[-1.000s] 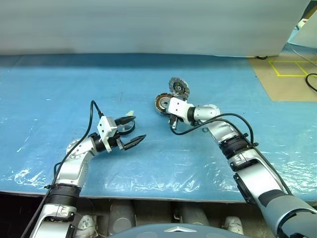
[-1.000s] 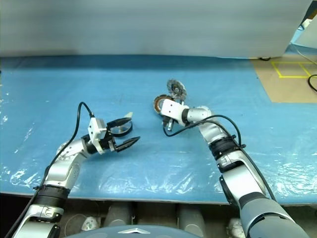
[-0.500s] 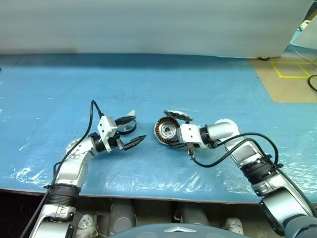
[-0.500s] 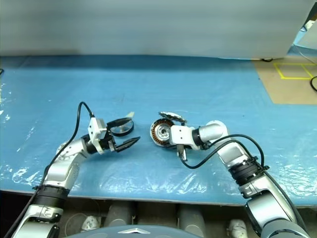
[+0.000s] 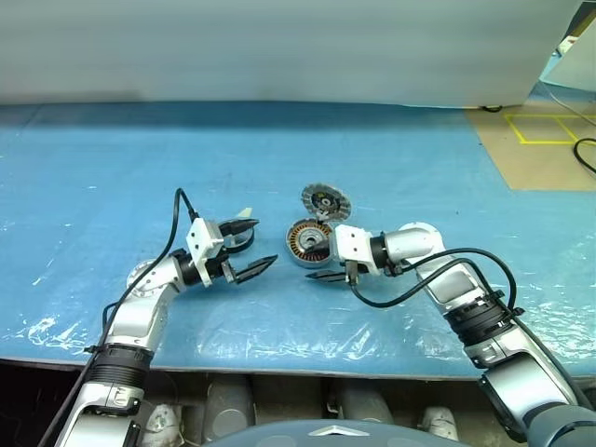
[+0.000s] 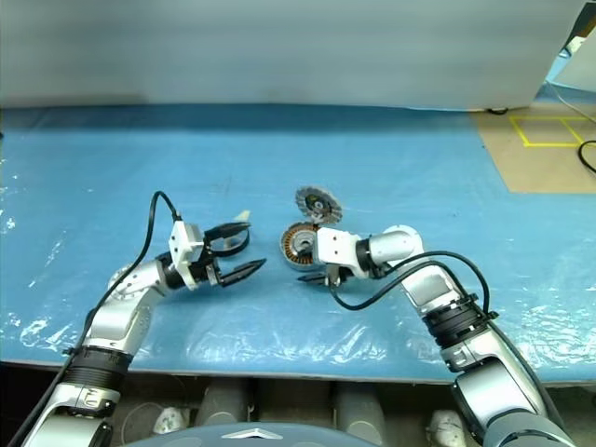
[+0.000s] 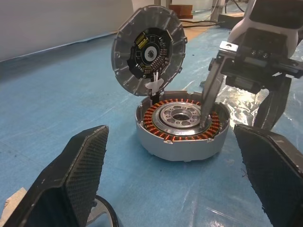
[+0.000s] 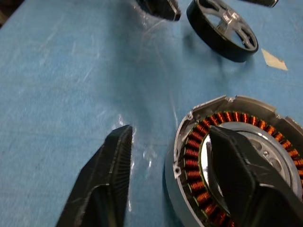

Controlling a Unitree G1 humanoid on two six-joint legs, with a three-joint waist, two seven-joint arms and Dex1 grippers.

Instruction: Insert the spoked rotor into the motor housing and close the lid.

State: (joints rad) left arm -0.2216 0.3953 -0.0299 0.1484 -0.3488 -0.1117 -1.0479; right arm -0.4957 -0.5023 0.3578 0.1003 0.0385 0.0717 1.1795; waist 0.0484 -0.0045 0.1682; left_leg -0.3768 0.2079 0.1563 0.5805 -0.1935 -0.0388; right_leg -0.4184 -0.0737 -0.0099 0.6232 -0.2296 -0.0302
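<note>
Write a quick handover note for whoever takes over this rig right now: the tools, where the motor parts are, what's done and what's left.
Left tool: open, empty, beside the spoked rotor, which lies flat on the blue mat.
Right tool: open, astride the motor housing wall, one finger over the copper windings, gripping nothing.
Lid: propped open at the housing's far edge.
Done: housing open, no rotor in it.
Left: pick up the rotor, seat it, close the lid.

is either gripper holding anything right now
No. The left gripper is open and empty; the right gripper is open, straddling the motor housing rim without clamping it.
</note>
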